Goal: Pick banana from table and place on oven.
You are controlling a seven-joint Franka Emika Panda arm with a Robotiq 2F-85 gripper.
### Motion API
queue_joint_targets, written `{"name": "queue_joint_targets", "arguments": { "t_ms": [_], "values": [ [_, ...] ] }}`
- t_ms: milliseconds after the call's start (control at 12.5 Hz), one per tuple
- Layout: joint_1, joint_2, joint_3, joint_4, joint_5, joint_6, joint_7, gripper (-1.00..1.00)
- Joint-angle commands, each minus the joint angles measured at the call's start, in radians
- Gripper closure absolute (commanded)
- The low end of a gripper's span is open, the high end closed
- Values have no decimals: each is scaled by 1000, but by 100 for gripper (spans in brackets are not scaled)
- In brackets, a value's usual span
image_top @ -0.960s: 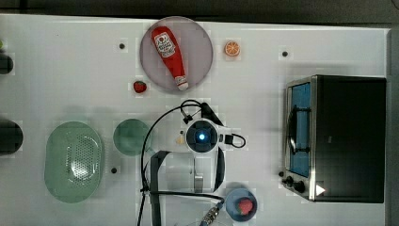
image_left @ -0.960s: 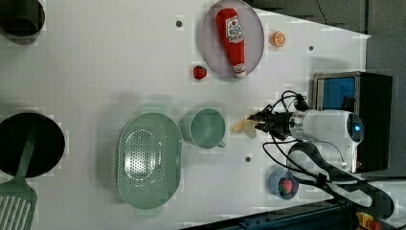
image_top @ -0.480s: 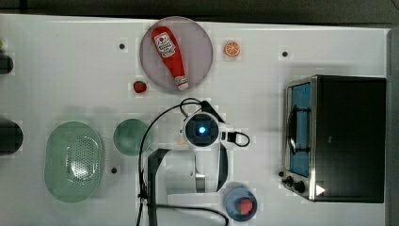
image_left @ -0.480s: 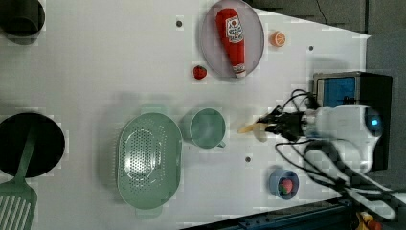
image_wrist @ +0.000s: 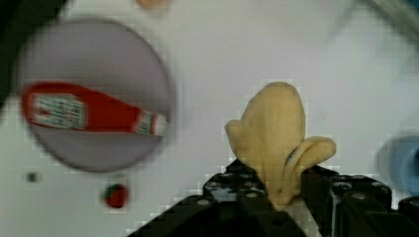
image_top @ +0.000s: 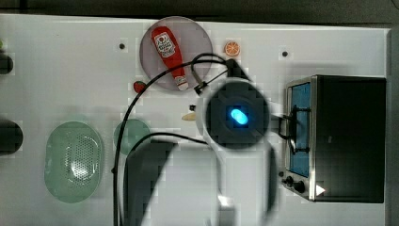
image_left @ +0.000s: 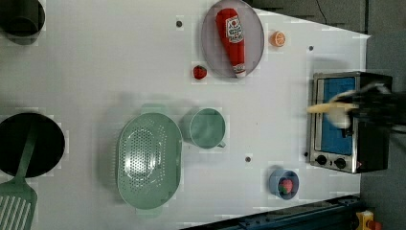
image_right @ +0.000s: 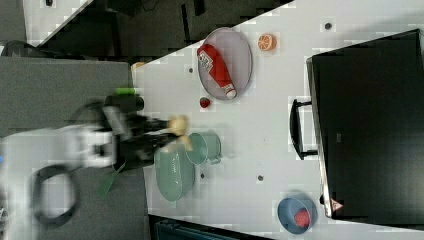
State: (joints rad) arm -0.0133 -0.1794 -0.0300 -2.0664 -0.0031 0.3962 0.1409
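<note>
The pale yellow banana (image_wrist: 276, 133) sits between my gripper's (image_wrist: 281, 195) black fingers, peel flaps splayed; the gripper is shut on it and holds it above the white table (image_top: 70, 70). In the left view the banana (image_left: 330, 109) hangs in front of the oven's (image_left: 330, 139) blue glass door, with the blurred gripper (image_left: 356, 106) behind it. From the top view only the banana's tip (image_top: 189, 116) pokes out beside my wrist (image_top: 237, 115), left of the oven (image_top: 350, 136). The right view puts the banana (image_right: 177, 125) and gripper (image_right: 157, 134) above the green cup.
A ketchup bottle (image_top: 168, 49) lies on a grey plate (image_top: 197, 37). Nearby are an orange slice (image_top: 231, 48), a strawberry (image_top: 139, 86), a green cup (image_left: 206, 127), a green colander (image_left: 149, 160) and a blue bowl (image_left: 283, 183). A black pan (image_left: 28, 143) and a spatula (image_left: 16, 206) lie at the left view's left.
The arm has lifted the banana up from beside the green cup and carried it toward the oven. The wrist looms larger in the top view. The grip stays the same.
</note>
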Motion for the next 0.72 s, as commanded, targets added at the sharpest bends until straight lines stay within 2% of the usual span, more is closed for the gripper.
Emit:
{"name": "queue_joint_targets", "arguments": {
  "t_ms": [80, 240, 400, 720],
  "values": [
    [-24, 1, -103, 70, -8, -130, 17, 46],
    [-35, 17, -196, 91, -62, -130, -91, 45],
    [-38, 55, -291, 105, -128, -90, -298, 45],
    [-41, 189, -474, 137, -131, 48, -563, 46]
  ]
}}
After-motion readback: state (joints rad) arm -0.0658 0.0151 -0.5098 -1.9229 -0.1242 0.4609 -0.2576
